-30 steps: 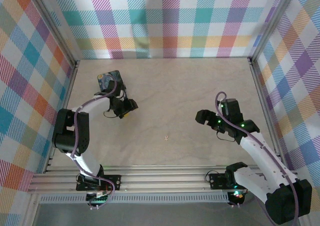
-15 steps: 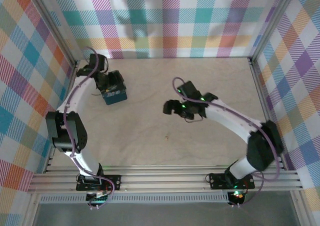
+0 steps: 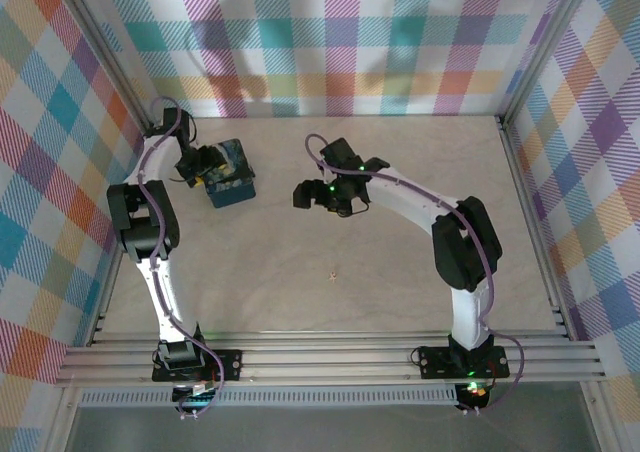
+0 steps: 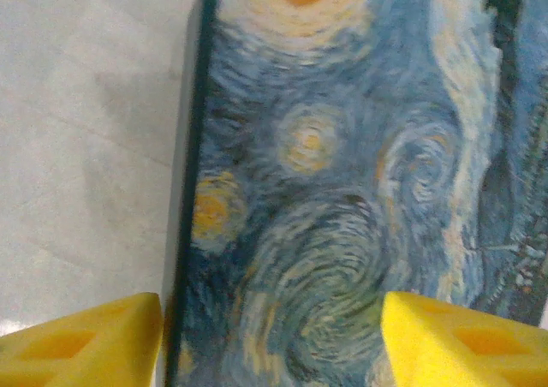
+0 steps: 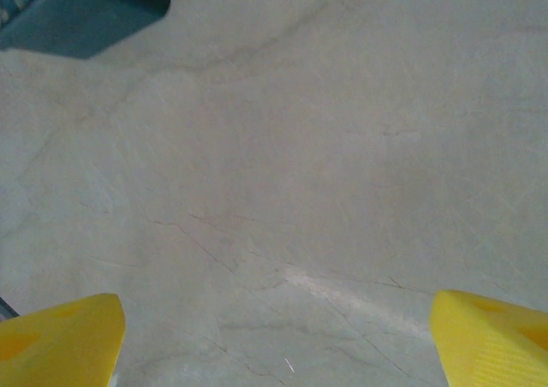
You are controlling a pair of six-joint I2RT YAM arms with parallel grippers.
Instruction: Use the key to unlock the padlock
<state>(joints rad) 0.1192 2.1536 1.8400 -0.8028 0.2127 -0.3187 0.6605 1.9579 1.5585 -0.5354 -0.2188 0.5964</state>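
Plaid cloth walls in many colours close off the back and both sides. The table is pale, matt and stone-like, with fine hairline cracks in the right wrist view. Ribbed aluminium rails run along the lower edge of the top view.

The left arm, white with black joints and a purple cable, reaches into the upper left. The right arm curves from lower right to upper centre.

The box sits in the upper left near the wall. It is rectangular with dark teal sides and a glossy blue swirl print with yellow spots.

The left gripper hangs close over the print with its yellow wedge jaws apart. One jaw is just beside the box's left edge and the other is over its face; whether they touch it is unclear. The right gripper hovers over bare table with its jaws wide apart and nothing between them.

A tiny speck lies mid-table, well apart from both grippers. It is too small to tell whether it is the padlock.
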